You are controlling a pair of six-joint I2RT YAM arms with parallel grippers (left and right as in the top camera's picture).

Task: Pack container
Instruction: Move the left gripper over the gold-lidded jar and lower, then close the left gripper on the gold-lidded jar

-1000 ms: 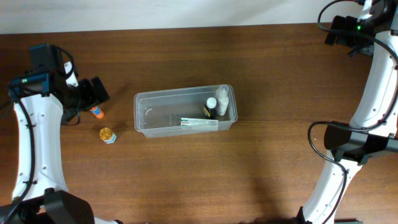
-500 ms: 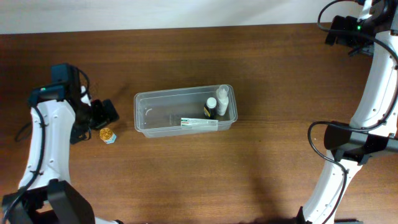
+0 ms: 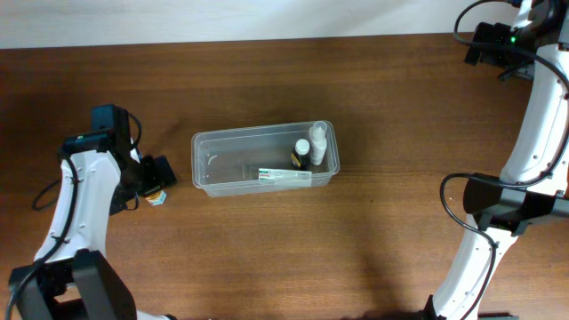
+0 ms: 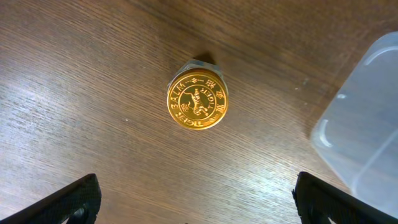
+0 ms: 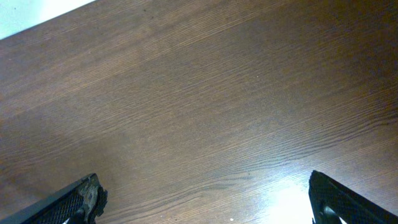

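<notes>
While the left end effector (image 4: 199, 208) hovers released over the small gold-lidded jar (image 4: 198, 102), seemingly aligned to straddle it, the clear rectangular plastic container (image 3: 258, 132) lies just right of it on the tabletop (image 3: 267, 249); right end effector (image 5: 205, 202) also released, parked far right.

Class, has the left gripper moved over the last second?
Yes: the left gripper moved closer to the container, now above the gold-lidded jar.
</notes>
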